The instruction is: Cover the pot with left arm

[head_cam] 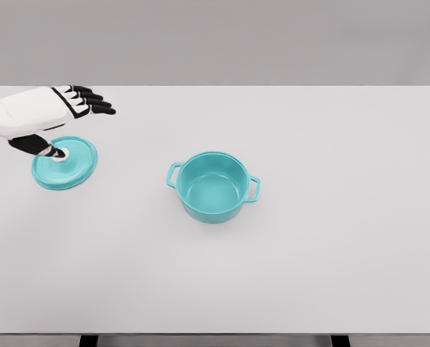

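**Left hand poised over the lid, pot uncovered**

The left hand hovers at the table's far-left side, four fingers stretched out flat, gripping nothing. Its thumb reaches down onto the white knob of the teal lid, lying flat right beneath it. The teal two-handled pot sits open, well off to the hand's right.

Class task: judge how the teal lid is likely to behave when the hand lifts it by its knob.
The lid looks rigid, so it probably keeps its shape. Held only by its small central knob, it may tilt or swing. Its smooth surface suggests the left hand could slip.
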`<control>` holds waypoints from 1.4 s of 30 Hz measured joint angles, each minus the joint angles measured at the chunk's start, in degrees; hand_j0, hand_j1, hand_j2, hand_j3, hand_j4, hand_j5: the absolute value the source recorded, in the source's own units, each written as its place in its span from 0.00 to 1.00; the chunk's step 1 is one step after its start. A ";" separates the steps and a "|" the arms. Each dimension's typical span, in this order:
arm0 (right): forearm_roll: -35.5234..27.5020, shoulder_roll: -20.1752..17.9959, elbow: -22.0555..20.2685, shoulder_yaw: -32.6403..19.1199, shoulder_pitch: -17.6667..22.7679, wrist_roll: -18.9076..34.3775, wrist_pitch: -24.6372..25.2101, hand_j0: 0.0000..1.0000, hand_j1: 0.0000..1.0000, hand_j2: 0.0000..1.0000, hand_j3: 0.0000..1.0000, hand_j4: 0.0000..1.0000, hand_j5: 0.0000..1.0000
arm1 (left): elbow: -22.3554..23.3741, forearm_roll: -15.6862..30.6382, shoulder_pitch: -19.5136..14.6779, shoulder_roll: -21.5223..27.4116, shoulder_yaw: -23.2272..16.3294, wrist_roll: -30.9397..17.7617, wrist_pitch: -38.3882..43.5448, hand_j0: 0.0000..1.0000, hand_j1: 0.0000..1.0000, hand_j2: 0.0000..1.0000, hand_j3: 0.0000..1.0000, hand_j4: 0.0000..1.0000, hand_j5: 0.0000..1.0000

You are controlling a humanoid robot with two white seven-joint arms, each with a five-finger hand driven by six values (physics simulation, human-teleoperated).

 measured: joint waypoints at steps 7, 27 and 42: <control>0.05 0.00 0.07 0.04 0.44 -0.07 0.12 1.00 1.00 1.00 1.00 1.00 1.00 | 0.33 -1.58 0.09 0.02 -1.32 -1.12 0.00 1.00 1.00 1.00 1.00 1.00 1.00; 0.07 0.00 0.08 0.05 0.44 -0.08 0.14 1.00 1.00 1.00 1.00 1.00 1.00 | 26.90 3.25 -31.55 0.29 -46.48 -4.30 0.17 1.00 1.00 1.00 1.00 1.00 1.00; 0.05 0.00 0.08 0.05 0.44 -0.07 0.14 1.00 1.00 1.00 1.00 1.00 1.00 | 32.25 0.15 -32.70 -0.88 -47.60 -4.30 4.29 1.00 1.00 1.00 1.00 1.00 1.00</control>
